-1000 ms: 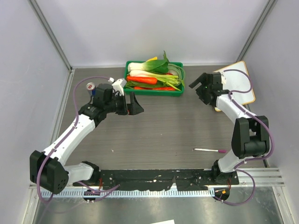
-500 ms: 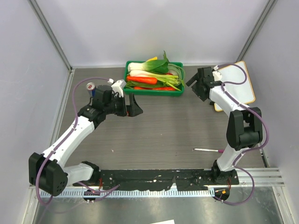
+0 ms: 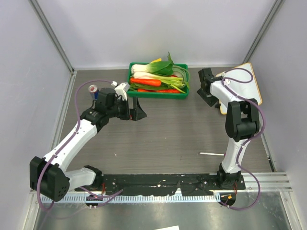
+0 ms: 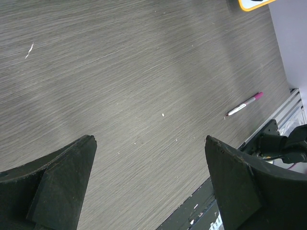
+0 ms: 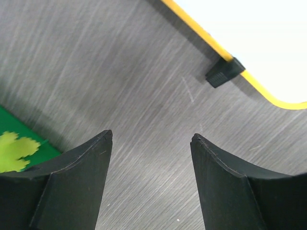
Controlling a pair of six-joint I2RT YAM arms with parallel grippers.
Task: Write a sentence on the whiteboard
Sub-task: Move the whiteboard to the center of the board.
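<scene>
The whiteboard [image 3: 245, 87] lies at the far right of the table, partly hidden by my right arm. Its bare white face, yellow rim and one black clip [image 5: 224, 73] show in the right wrist view [image 5: 259, 33]. No sentence shows on it. A purple-capped marker [image 3: 211, 154] lies on the table near the right arm's base, and also shows in the left wrist view [image 4: 244, 104]. My right gripper [image 3: 205, 87] is open and empty over the table, between the tray and the board's left edge [image 5: 151, 135]. My left gripper [image 3: 136, 109] is open and empty over bare table [image 4: 149, 141].
A green tray [image 3: 158, 94] of vegetables stands at the back centre; its corner shows in the right wrist view [image 5: 19, 141]. A drink can [image 3: 93, 89] stands at the back left beside my left arm. Grey walls enclose the table.
My right gripper has turned and come down lower, near the whiteboard's left edge. The left arm and the marker have hardly moved.
</scene>
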